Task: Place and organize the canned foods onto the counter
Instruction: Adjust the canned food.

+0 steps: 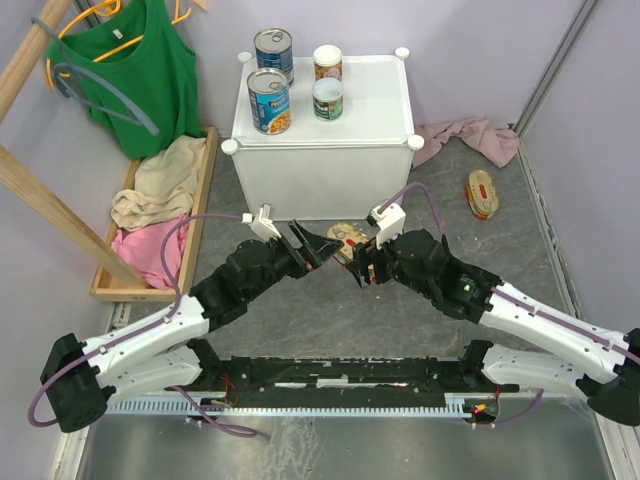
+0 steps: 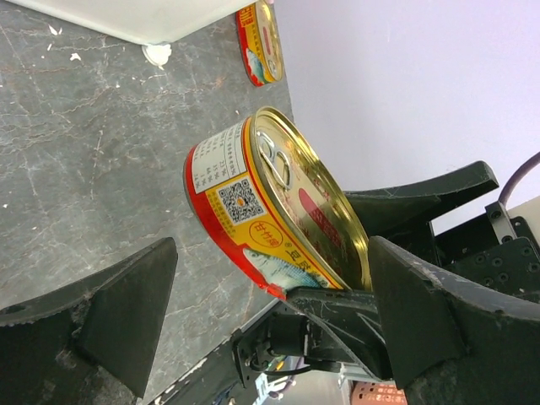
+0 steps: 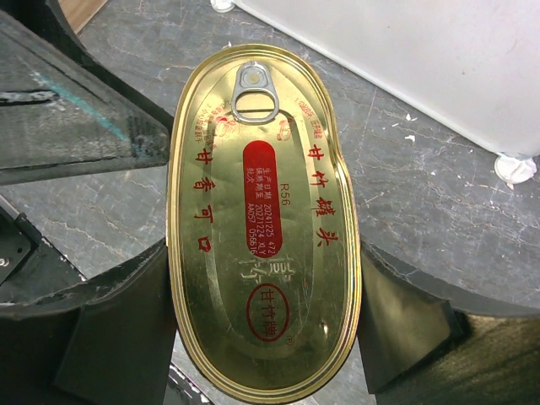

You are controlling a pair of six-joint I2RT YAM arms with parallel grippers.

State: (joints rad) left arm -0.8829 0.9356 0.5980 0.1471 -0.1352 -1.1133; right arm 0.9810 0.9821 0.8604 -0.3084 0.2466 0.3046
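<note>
Two tall blue-label cans and two small white-topped cans stand on the white counter. My right gripper is shut on a flat oval gold tin and holds it above the floor in front of the counter. My left gripper is open right beside it, its fingers wide apart on either side of the tin without touching it. A second oval tin lies flat on the floor at the right.
A wooden tray of clothes sits left of the counter, with a green top on a hanger above it. A pink cloth lies at the counter's right rear corner. Walls close in on both sides.
</note>
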